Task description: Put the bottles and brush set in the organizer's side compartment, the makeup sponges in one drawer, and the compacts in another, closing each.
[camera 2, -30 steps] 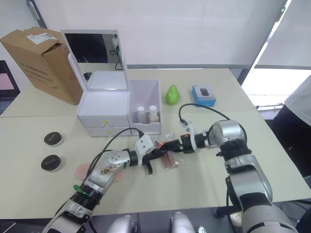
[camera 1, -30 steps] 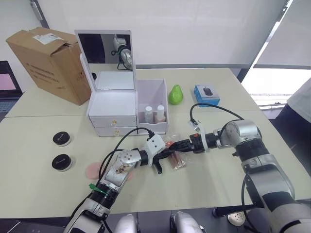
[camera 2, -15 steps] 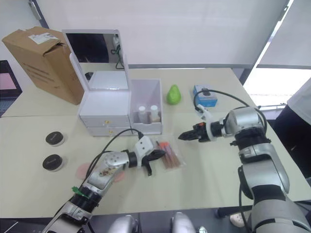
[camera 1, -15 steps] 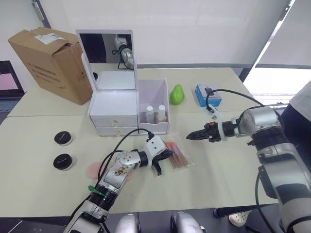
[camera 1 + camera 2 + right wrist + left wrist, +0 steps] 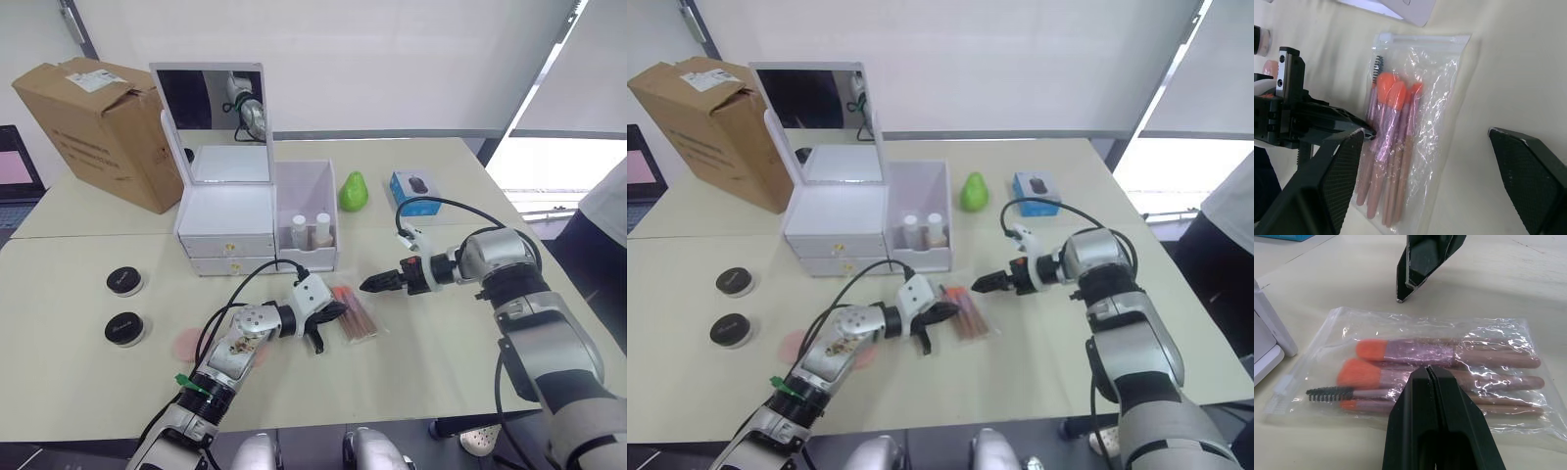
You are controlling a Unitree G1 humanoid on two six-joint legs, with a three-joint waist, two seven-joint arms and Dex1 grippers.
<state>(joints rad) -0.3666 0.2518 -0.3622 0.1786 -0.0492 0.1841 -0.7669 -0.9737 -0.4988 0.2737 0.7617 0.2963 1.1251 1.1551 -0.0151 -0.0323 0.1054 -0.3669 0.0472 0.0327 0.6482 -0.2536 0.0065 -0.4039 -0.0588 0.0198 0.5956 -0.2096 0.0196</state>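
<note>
Brush set (image 5: 355, 313) lies flat on the table (image 5: 441, 352) just in front of the organizer (image 5: 257, 220). Left gripper (image 5: 331, 313), fingers together, blocks its left edge; right gripper (image 5: 372, 284), fingers spread wide, sits just off its right side. Bare table in front of the pouch and behind the right gripper. Side compartment (image 5: 306, 206) is open-topped; two bottles (image 5: 311, 231) fill its front part. Mirror lid (image 5: 211, 122) stands upright over the drawers. Pear (image 5: 354, 190) and blue box (image 5: 415, 190) sit to the bin's right.
</note>
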